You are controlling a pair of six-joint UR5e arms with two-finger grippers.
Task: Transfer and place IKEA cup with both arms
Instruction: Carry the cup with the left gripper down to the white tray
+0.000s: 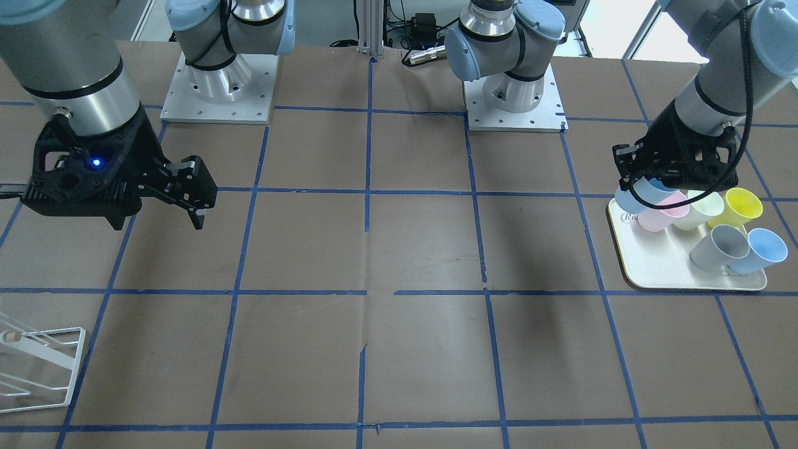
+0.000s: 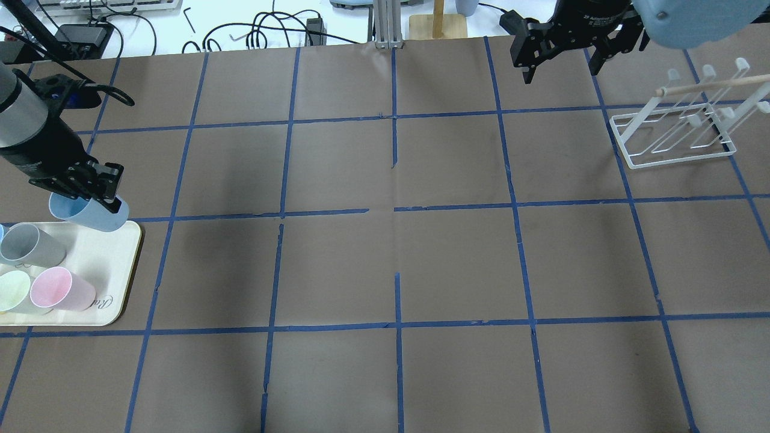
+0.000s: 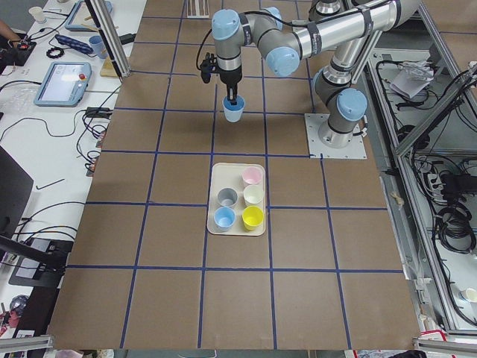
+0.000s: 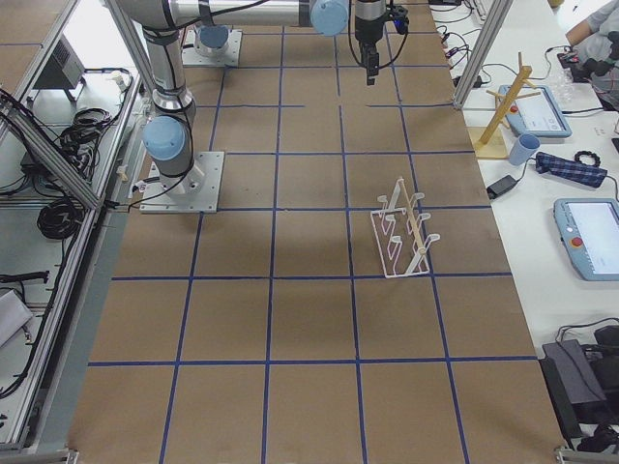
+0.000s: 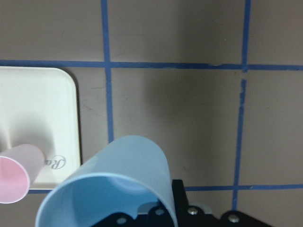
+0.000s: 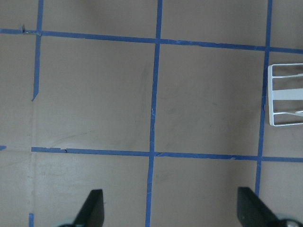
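You are looking at a brown-papered table (image 2: 337, 264) gridded with blue tape. The left arm (image 2: 24, 120) reaches over one end and the right arm (image 1: 68, 68) over the other. Below the left gripper (image 2: 96, 193) and to one side of it lies a cream tray (image 2: 114, 282) holding pink (image 2: 60, 288), grey (image 2: 30, 243), pale green (image 2: 15, 291), yellow (image 1: 742, 209) and light-blue (image 1: 764, 249) cups. Near the right gripper (image 2: 560, 69) stands a white wire rack (image 2: 674, 135). That gripper's fingers (image 6: 92, 208) are spread wide and hold nothing. The left gripper is clamped on the wall of the IKEA cup (image 2: 90, 213), which hangs mouth-up off the tray, just past its corner.
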